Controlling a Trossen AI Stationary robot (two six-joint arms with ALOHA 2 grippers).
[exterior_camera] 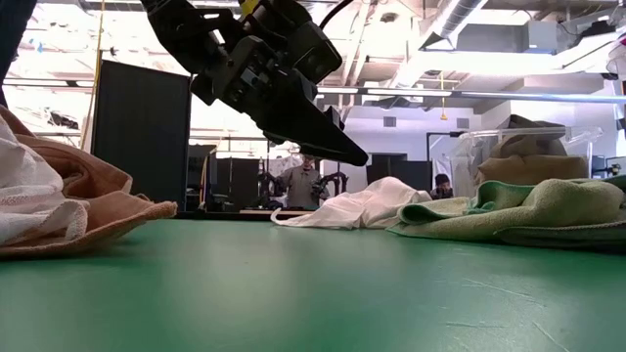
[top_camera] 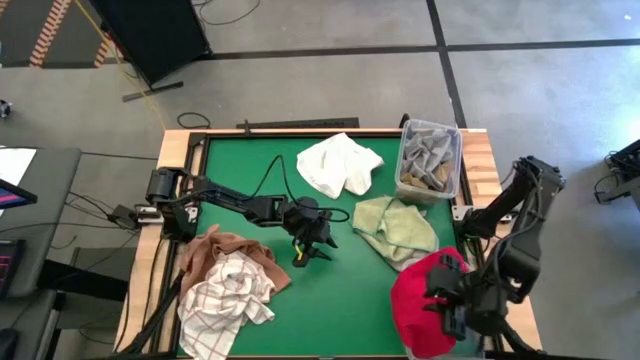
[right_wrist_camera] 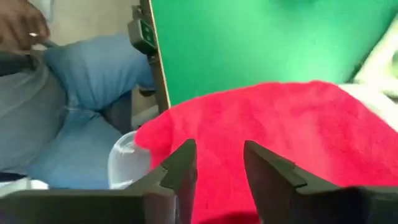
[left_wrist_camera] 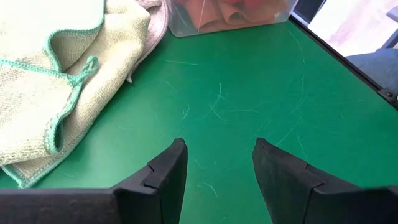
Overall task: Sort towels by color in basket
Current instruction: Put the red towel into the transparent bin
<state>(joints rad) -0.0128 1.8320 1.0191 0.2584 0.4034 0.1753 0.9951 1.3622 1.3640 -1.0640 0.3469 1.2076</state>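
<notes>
Left gripper point(top_camera: 312, 240): hanging over the middle of the green bench point(top_camera: 350, 300), jaws moderately parted with nothing between them; bare green surface shows in the gap in its wrist view, and in the low view the dark fingers point(exterior_camera: 323, 132) hang clear of the surface.

Right gripper point(top_camera: 455, 305): at the bench's near right corner, over the red towel point(top_camera: 420, 300); jaws narrowly parted, red cloth showing between and beyond them in its wrist view. Whether the cloth is pinched cannot be told.

Red towel: spread over a clear tub at the near right corner, overhanging the bench edge.

Pale green towel point(top_camera: 397, 230): crumpled right of centre, between the red towel and the basket, with a darker green stitched hem visible in the left wrist view.

White towel point(top_camera: 338, 165): loosely heaped near the far edge, left of the basket.

Basket point(top_camera: 430, 162): clear plastic tub at the far right corner, holding tan and brown towels point(top_camera: 428, 160) bunched inside.

Rust orange towel point(top_camera: 225, 255): spread at the near left side of the bench.

White-with-red-check towel point(top_camera: 222, 305): lying on top of the rust orange towel, reaching the near left edge.

Person point(right_wrist_camera: 68, 118): blue-clad legs beside the near right corner of the bench, seen in the right wrist view.
</notes>
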